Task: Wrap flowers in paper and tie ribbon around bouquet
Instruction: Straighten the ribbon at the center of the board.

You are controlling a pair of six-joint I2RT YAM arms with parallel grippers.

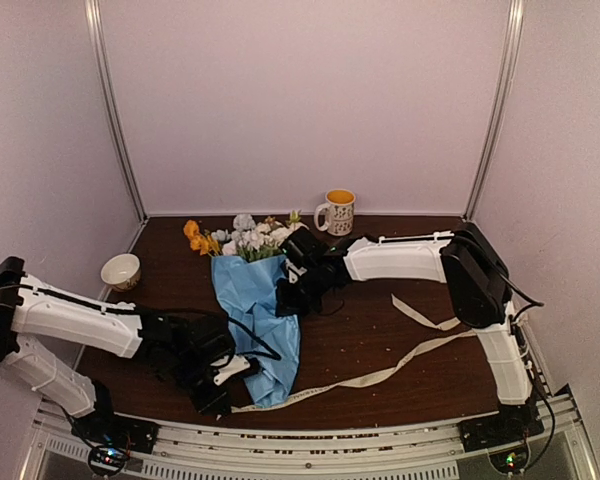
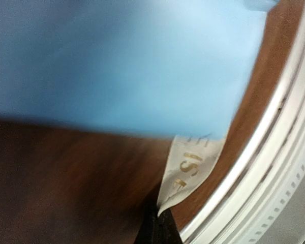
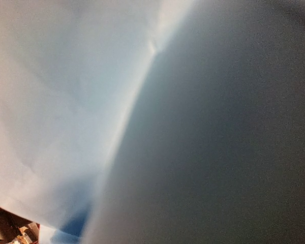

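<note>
The cream fabric ribbon (image 1: 380, 375) crossed under the narrow near tip of the blue paper-cone bouquet (image 1: 252, 300) and trailed right. The nearer left claw (image 2: 157, 221) pinched its left end. The right claw (image 1: 292, 295) was closed against the bouquet's right flank.

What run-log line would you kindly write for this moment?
left gripper: shut on end of cream fabric ribbon | right gripper: shut, at side of blue paper-cone bouquet | ribbon: untied, under bouquet tip

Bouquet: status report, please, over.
Left gripper shut on ribbon end, near edge. Right gripper shut, against paper. Bouquet wrapped, not tied. Mug, bowl out of the way.
</note>
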